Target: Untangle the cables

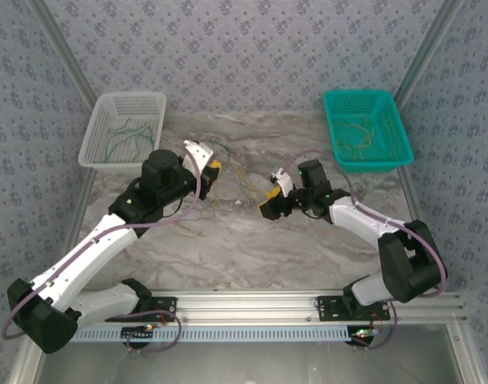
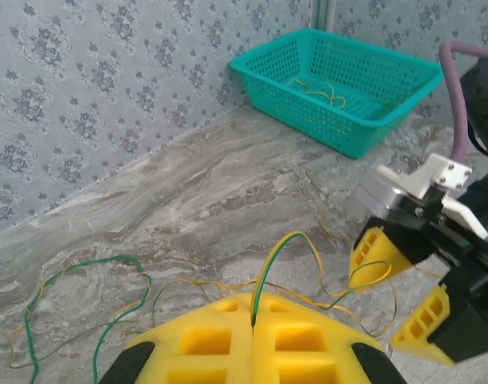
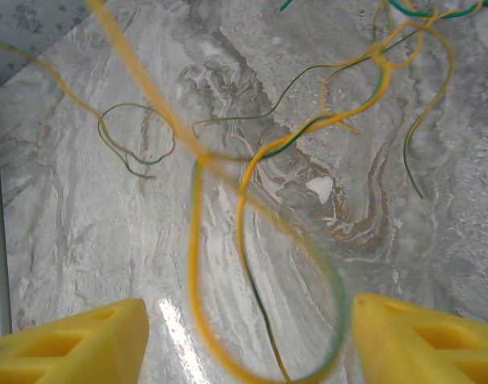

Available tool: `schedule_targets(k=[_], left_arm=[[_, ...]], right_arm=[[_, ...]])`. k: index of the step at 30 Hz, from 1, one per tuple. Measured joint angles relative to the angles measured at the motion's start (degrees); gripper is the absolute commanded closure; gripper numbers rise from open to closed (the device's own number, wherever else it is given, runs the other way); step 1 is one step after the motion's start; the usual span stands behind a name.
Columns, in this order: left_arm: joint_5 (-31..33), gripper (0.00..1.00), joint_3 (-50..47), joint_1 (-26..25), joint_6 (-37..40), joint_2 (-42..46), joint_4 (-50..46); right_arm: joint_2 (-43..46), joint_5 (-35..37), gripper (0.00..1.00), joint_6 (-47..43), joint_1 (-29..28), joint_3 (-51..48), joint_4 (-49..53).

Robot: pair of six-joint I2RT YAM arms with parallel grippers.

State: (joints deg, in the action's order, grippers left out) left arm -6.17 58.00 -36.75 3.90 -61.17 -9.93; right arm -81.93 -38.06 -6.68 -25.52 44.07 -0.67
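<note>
Thin green and yellow cables [image 2: 286, 240] lie tangled on the marble table [image 1: 228, 240] between my two grippers. My left gripper [image 2: 253, 302] is shut on one green-and-yellow strand, which arcs up from the seam of its yellow fingers toward the right gripper [image 2: 400, 284]. From above, the left gripper [image 1: 211, 173] sits left of the tangle [image 1: 240, 174]. My right gripper [image 3: 248, 344] is open, its fingers [image 3: 76, 344] wide apart. A blurred yellow-green loop [image 3: 198, 272] hangs between them, touching neither. From above, the right gripper [image 1: 270, 206] sits right of the tangle.
A white basket [image 1: 98, 128] at the back left holds green strands. A teal basket [image 1: 398, 132] at the back right holds yellow strands [image 2: 324, 92]. More loose green and yellow loops [image 2: 108, 264] trail left of the left gripper. Patterned walls close in the table.
</note>
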Motion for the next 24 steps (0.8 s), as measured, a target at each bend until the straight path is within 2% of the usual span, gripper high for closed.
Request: schedule_targets(k=[4, 6, 7, 8, 10, 12, 13, 18, 24], left_arm=[[0.2, 1.00, -0.1, 0.0, -0.8, 0.0, 0.7], [0.2, 1.00, -0.1, 0.0, -1.0, 0.0, 0.9], [0.2, 1.00, -0.1, 0.0, -1.2, 0.0, 1.0], [0.2, 1.00, -0.3, 0.0, -1.4, 0.0, 1.3], [0.5, 1.00, -0.6, 0.0, -1.7, 0.0, 1.9], [1.5, 1.00, -1.2, 0.0, -2.1, 0.1, 2.6], [2.7, 1.00, -1.6, 0.0, -2.2, 0.3, 2.9], [13.5, 1.00, -5.0, 1.6, -4.3, 3.9, 4.2], [24.1, 1.00, -7.5, 12.6, -12.5, 8.4, 4.3]], right_arm=[[0.0, -0.1, 0.27, 1.1, -1.4, -2.6, -4.2], [-0.4, 1.0, 0.33, 1.7, -2.4, -3.4, -6.6], [-0.9, 1.6, 0.40, 2.2, -2.8, -3.5, -7.7], [-1.6, 2.2, 0.51, 2.5, -3.2, -3.5, -8.7], [-3.3, 3.7, 0.79, 2.8, -3.7, -3.4, -10.3], [-4.2, 5.4, 0.97, 3.3, -3.8, -3.3, -10.8], [-4.2, 6.3, 1.00, 3.9, -3.8, -3.3, -10.8], [-0.2, 10.0, 1.00, 5.2, -2.3, -3.5, -10.6], [10.3, 13.2, 1.00, 7.4, 2.9, -5.9, -9.1]])
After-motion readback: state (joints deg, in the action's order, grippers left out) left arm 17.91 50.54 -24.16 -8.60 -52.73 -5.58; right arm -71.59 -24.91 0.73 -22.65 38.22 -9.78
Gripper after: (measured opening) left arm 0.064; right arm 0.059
